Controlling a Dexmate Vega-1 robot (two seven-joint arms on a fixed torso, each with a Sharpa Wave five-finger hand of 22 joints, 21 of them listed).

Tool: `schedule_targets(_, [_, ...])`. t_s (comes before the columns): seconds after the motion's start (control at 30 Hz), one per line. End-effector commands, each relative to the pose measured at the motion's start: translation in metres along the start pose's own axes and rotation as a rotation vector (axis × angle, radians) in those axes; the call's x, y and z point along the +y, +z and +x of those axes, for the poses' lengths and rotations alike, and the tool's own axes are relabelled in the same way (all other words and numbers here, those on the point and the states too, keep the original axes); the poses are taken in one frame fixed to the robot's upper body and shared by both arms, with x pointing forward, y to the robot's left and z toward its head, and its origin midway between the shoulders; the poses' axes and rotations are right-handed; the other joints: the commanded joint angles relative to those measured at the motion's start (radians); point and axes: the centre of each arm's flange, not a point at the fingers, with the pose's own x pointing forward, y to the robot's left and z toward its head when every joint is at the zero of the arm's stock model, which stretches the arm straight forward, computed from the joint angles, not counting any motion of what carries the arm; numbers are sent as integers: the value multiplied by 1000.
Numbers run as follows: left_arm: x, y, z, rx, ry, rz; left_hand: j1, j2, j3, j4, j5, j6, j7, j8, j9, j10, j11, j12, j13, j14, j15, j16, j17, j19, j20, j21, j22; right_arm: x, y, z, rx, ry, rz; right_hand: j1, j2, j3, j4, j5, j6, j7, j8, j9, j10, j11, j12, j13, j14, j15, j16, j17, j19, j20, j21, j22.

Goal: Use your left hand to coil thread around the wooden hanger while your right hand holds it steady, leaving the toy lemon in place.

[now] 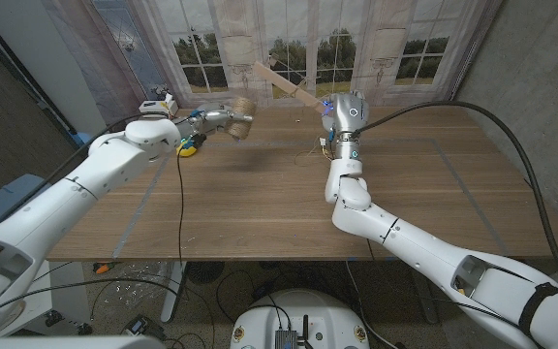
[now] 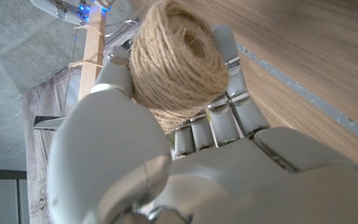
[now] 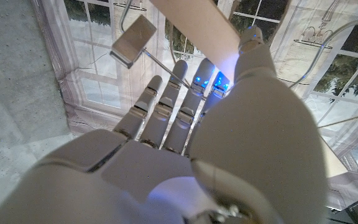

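My left hand (image 1: 213,118) holds a ball of tan thread (image 1: 241,117) above the back left of the table. In the left wrist view the thread ball (image 2: 176,56) sits in my left hand (image 2: 185,149), and thread turns cross the wooden hanger (image 2: 92,53) beyond it. My right hand (image 1: 334,108) grips the low end of the wooden hanger (image 1: 286,83), which slants up and left over the table's back edge. In the right wrist view the hanger bar (image 3: 194,22) runs past my right hand (image 3: 222,137), with a metal clip (image 3: 132,40) alongside. The yellow toy lemon (image 1: 190,147) lies under my left wrist.
The wooden table (image 1: 260,204) has faint tape lines on it. A small white object (image 1: 158,102) stands at the back left corner. A curtain printed with windows (image 1: 211,44) hangs close behind the table. A black cable (image 1: 179,208) drops from my left arm across the table.
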Motion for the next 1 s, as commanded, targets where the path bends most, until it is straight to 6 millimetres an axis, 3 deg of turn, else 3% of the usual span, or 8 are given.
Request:
schedule_targets(0.03, [7,-9,-1,66,62,66,94,160,251,19,1,219,-48,5,0,142,-137,61,97,247,-261,-1,1,12,-60,5,3,-5,-5,2,-73,151,-110,133,164,17,12,4,-1,-14,3,3,16,-24,-2,6,-10,-129,-4,1,12,-9,8,2])
schedule_targets(1.0, [-11,18,8,317,83,698,88,160,251,22,1,217,-49,-1,-5,136,-135,51,90,228,-258,-12,0,-11,-51,-2,3,5,-8,28,-63,709,-294,137,167,20,7,1,-9,-21,1,3,9,-29,-11,4,-20,-132,4,13,14,-18,7,3])
